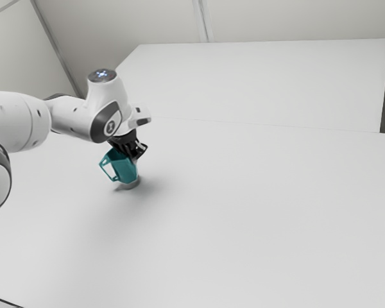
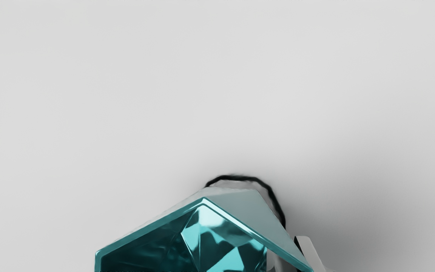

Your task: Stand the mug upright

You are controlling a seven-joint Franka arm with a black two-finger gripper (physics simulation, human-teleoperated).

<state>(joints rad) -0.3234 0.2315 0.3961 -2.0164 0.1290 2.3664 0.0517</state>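
The black gripper (image 1: 136, 156) is at the rim of the teal mug (image 1: 124, 168) in the exterior view, with the mug's open handle toward that view's left. The mug leans slightly, mouth up, over a grey round base at the table. In the wrist view the faceted mug (image 2: 236, 230) shows its open mouth and part of its inside. There the gripper (image 2: 290, 260) has one finger inside the mouth and the other outside, shut on the wall between them. Whether the base rests flat cannot be told.
The white table (image 1: 256, 212) spreads around the mug. A second white surface (image 1: 263, 83) lies behind it, with pale walls beyond. The arm comes in from the exterior view's left.
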